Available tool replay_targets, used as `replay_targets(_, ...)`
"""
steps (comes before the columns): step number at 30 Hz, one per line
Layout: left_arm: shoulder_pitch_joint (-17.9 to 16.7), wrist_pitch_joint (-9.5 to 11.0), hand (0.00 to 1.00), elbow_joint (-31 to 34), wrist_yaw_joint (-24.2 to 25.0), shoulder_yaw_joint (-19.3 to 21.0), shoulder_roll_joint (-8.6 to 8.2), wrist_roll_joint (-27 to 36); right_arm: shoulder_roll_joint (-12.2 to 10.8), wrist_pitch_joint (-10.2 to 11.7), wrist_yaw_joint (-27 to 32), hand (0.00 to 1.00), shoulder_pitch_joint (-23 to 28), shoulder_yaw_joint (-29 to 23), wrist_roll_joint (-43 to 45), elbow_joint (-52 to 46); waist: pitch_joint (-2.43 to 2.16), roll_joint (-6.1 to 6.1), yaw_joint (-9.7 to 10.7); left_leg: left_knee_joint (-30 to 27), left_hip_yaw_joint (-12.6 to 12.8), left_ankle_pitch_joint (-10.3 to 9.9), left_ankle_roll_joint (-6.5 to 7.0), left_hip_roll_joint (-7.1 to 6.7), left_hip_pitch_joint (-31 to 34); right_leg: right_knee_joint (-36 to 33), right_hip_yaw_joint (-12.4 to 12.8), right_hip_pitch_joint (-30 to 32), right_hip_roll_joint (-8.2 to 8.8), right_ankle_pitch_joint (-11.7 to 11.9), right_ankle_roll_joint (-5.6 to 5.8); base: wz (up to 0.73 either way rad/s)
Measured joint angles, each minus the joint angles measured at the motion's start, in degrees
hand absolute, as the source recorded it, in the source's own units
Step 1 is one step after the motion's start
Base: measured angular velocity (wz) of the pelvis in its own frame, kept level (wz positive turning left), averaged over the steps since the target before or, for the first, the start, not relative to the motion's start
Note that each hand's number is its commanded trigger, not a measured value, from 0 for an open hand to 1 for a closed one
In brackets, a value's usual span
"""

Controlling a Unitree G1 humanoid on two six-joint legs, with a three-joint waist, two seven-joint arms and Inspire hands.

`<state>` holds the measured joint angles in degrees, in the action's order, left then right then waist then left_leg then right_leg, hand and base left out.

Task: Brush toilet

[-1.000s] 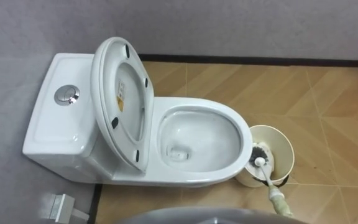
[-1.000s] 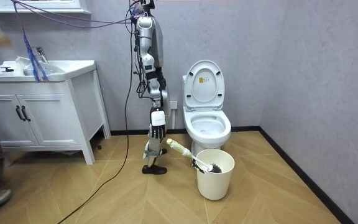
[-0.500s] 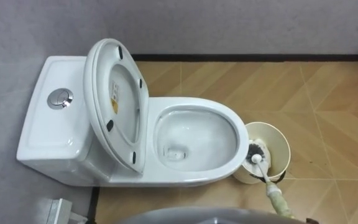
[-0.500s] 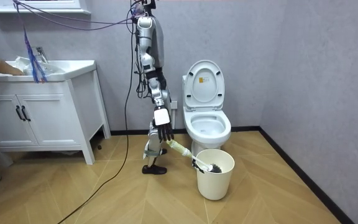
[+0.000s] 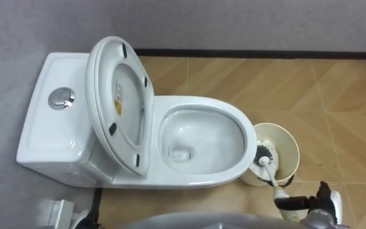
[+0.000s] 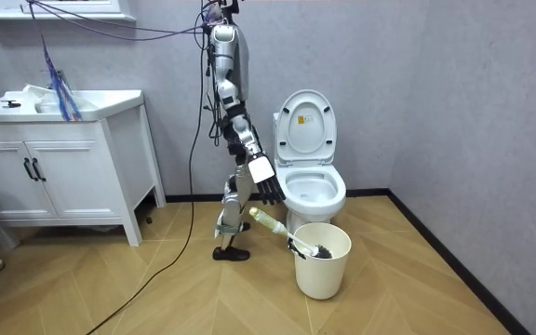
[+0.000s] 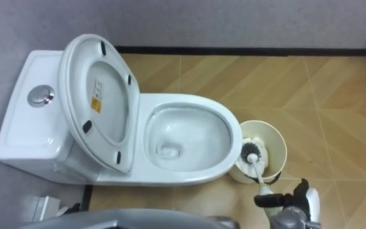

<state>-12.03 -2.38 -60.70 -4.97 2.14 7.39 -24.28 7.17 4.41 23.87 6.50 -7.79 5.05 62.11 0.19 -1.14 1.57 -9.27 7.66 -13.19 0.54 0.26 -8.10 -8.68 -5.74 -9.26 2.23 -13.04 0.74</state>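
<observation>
Left eye view: brush [image 5: 266, 164] w/ dark bristles, head-down in cream bucket [image 5: 286, 142].

Nothing legible turned up anywhere, no word or number. The one label on show was a small sticker [image 5: 119, 100] on the underside of the raised toilet lid [image 5: 127, 137]. It was a pale slip with a yellow-orange patch, and its lettering was far too fine to make out. The right eye view gave the same sticker, and there too the print was only a smudge of lines. From the room view it showed as a tiny pale fleck on the upright lid and could not be read.
</observation>
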Motion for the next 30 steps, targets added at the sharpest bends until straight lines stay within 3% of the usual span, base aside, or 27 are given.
replay_targets(9,0.5,0.4,0.00,0.3,-1.1,0.2,0.15,-0.1,0.2,0.1,1.8,0.00,-1.5,0.4,-1.1,-0.6,-0.13,0.00,-0.6,-1.2,-0.1,0.0,0.01,0.04,2.7,-1.0,-0.5,2.6,0.19,0.1,-0.02,0.01)
replay_targets(12,1.8,0.4,0.00,1.3,-1.2,1.0,0.28,0.2,0.2,0.1,2.7,0.00,-3.0,1.6,-2.6,0.4,-0.35,-0.25,-0.4,-2.9,-1.2,0.0,0.03,0.04,5.8,-1.5,-1.4,4.4,0.26,0.3,-0.13,0.18)
replay_targets(16,6.6,2.2,0.00,1.2,-2.4,0.4,0.50,3.0,0.3,0.5,3.0,0.00,-6.5,3.4,-6.1,4.0,-0.12,-0.38,-0.4,-4.7,-2.9,0.3,0.29,0.05,10.3,-2.1,-3.2,7.2,0.29,1.0,-0.30,0.23)
replay_targets(19,9.1,2.9,0.00,0.9,-3.0,-1.8,0.55,5.1,0.5,0.4,2.9,0.00,-9.7,5.3,-8.1,6.3,0.26,0.31,-0.5,-6.2,-3.0,0.5,0.53,0.12,13.6,-2.9,-3.5,10.1,0.38,1.5,-0.21,0.03)
replay_targets(24,12.0,3.9,0.00,-0.1,-3.3,-3.7,0.79,8.0,0.7,0.4,2.8,0.00,-13.5,5.5,-11.0,10.5,0.44,1.23,-0.3,-8.4,-4.0,0.9,1.03,-0.06,18.9,-3.5,-4.7,14.1,0.65,2.2,-0.12,0.11)
replay_targets(30,17.0,4.5,0.00,-2.8,-3.4,-6.7,0.91,10.2,2.9,0.4,2.6,0.00,-19.6,5.4,-14.4,14.7,1.15,1.94,-1.8,-11.7,-4.8,1.3,1.70,-0.10,26.7,-7.8,-5.4,22.2,1.33,2.2,-0.12,0.06)
